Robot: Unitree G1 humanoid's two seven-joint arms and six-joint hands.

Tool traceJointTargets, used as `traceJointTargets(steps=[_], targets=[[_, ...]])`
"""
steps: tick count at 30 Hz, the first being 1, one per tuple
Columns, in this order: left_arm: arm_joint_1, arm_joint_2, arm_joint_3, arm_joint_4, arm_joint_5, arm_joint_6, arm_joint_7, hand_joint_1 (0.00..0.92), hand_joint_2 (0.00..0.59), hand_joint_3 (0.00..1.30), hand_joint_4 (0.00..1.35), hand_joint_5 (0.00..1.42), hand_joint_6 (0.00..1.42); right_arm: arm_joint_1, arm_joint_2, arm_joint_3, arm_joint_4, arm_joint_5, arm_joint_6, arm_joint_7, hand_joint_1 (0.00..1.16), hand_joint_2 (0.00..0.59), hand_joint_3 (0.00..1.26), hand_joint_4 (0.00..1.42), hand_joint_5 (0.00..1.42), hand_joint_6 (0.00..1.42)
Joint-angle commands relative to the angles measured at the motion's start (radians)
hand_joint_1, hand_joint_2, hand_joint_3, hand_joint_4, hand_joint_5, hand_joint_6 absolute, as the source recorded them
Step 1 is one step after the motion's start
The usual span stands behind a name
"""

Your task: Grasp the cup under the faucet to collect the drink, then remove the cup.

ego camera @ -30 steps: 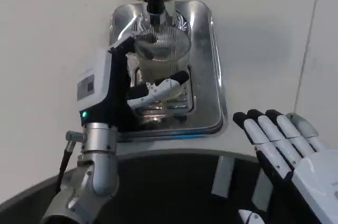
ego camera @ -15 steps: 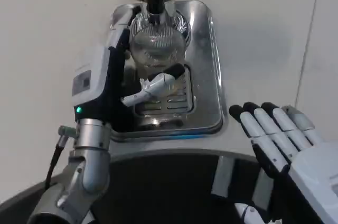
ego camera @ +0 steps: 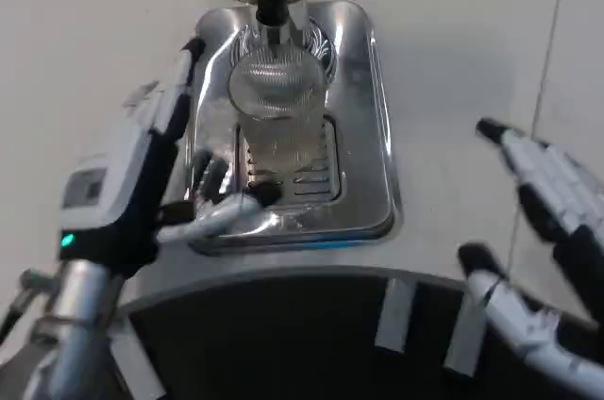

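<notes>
Cup (ego camera: pixel 280 103) position: upright on the steel tray (ego camera: pixel 363 108), near the tray's middle, directly under the black faucet (ego camera: pixel 271 6). The faucet tip sits just above the cup's rim.

Surface: a white table (ego camera: pixel 85 41) carries the tray. A thin seam (ego camera: pixel 543 70) runs down the table on the right side. At the bottom of the view, a dark curved edge (ego camera: pixel 283 325) crosses the picture, with three pale strips on it.

Tray: rectangular, polished, with rounded corners and a raised rim. A slotted grate (ego camera: pixel 293 169) occupies the near half. The cup stands on the grate. Reflections on the metal are bright and somewhat blurred.

Cup: clear, with ribbed walls. Its contents cannot be determined; no liquid level is readable through the ribbing and glare.

Left hand (ego camera: pixel 170 169): positioned beside the tray's left rim, near the cup but apart from it. Its fingers are spread, with some reaching over the tray's near left corner. It holds nothing. A green indicator light shows at the wrist, above the silver forearm.

Right hand (ego camera: pixel 547 230): well apart from the tray, over the table on the right side. Its fingers are wide apart and it holds nothing. This hand is motion-blurred.
</notes>
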Motion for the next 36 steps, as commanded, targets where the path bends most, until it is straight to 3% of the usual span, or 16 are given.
traceJointTargets(steps=[1, 8, 14, 17, 20, 22, 24, 29, 36], targets=[[0.133, 0.051, 0.043, -0.130, 0.025, 0.050, -0.038, 0.139, 0.026, 0.00, 0.00, 0.09, 0.08, -0.068, -0.017, -0.022, -0.034, 0.114, 0.105, 0.058, 0.18, 0.516, 0.00, 0.00, 0.00, 0.00], [0.372, 0.054, 0.152, -0.355, 0.012, 0.132, -0.086, 0.070, 0.053, 0.00, 0.00, 0.04, 0.04, -0.265, -0.037, -0.017, -0.034, 0.280, 0.309, 0.108, 0.20, 0.536, 0.00, 0.00, 0.00, 0.00], [0.485, 0.034, 0.173, -0.429, 0.043, 0.156, -0.088, 0.049, 0.057, 0.00, 0.00, 0.04, 0.04, -0.440, -0.075, -0.026, 0.027, 0.406, 0.441, 0.129, 0.21, 0.539, 0.00, 0.00, 0.00, 0.00], [0.514, 0.013, 0.178, -0.451, 0.049, 0.172, -0.093, 0.048, 0.060, 0.00, 0.00, 0.04, 0.04, -0.566, -0.113, -0.029, 0.097, 0.477, 0.484, 0.149, 0.21, 0.542, 0.00, 0.00, 0.00, 0.00], [0.539, -0.004, 0.185, -0.476, 0.060, 0.184, -0.085, 0.047, 0.062, 0.00, 0.00, 0.04, 0.05, -0.639, -0.140, -0.019, 0.153, 0.524, 0.494, 0.154, 0.22, 0.543, 0.00, 0.00, 0.00, 0.00], [0.558, -0.019, 0.190, -0.496, 0.068, 0.190, -0.077, 0.047, 0.064, 0.00, 0.00, 0.03, 0.03, -0.700, -0.176, 0.005, 0.214, 0.535, 0.451, 0.170, 0.22, 0.544, 0.00, 0.00, 0.00, 0.00], [0.583, -0.032, 0.191, -0.517, 0.079, 0.193, -0.074, 0.046, 0.065, 0.00, 0.00, 0.02, 0.03, -0.745, -0.180, 0.021, 0.268, 0.559, 0.441, 0.176, 0.22, 0.544, 0.00, 0.00, 0.00, 0.00], [0.639, -0.057, 0.183, -0.552, 0.116, 0.189, -0.074, 0.046, 0.063, 0.00, 0.00, 0.01, 0.01, -0.844, -0.149, 0.076, 0.373, 0.609, 0.417, 0.164, 0.23, 0.545, 0.00, 0.00, 0.00, 0.00], [0.675, -0.082, 0.169, -0.566, 0.168, 0.171, -0.049, 0.046, 0.066, 0.00, 0.00, 0.00, 0.00, -0.921, -0.075, 0.132, 0.412, 0.664, 0.423, 0.128, 0.24, 0.545, 0.00, 0.00, 0.00, 0.00]])
